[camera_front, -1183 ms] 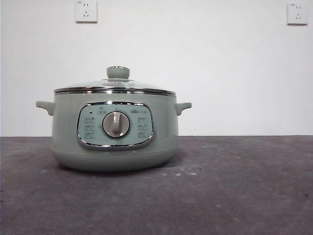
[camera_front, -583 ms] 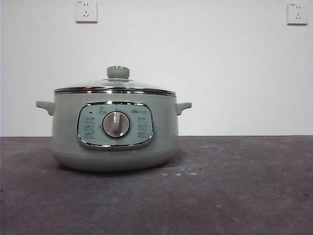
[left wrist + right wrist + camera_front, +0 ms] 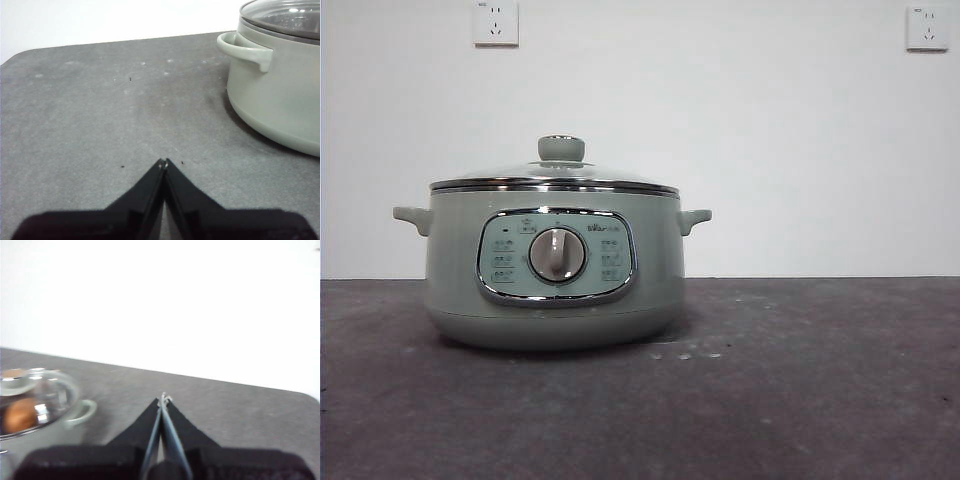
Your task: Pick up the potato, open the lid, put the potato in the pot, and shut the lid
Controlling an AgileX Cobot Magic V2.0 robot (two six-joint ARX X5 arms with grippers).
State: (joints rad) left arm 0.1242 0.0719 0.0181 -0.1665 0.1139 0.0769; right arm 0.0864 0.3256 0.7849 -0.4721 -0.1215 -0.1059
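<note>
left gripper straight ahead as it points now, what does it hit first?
Probably nothing: ahead of the left gripper there is only bare table up to its far edge. The pot sits off to one side, though depth is uncertain.

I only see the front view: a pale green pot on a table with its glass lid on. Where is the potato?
Observer: The right wrist view shows the rounded orange-brown potato through the round glass lid, inside the pale sage-green pot.
Visitor: And the arms?
Observer: The left gripper is shut and empty, over the grey table, apart from the pot.
Visitor: The other?
Observer: The right gripper is also shut, empty, off to the pot's side.
</note>
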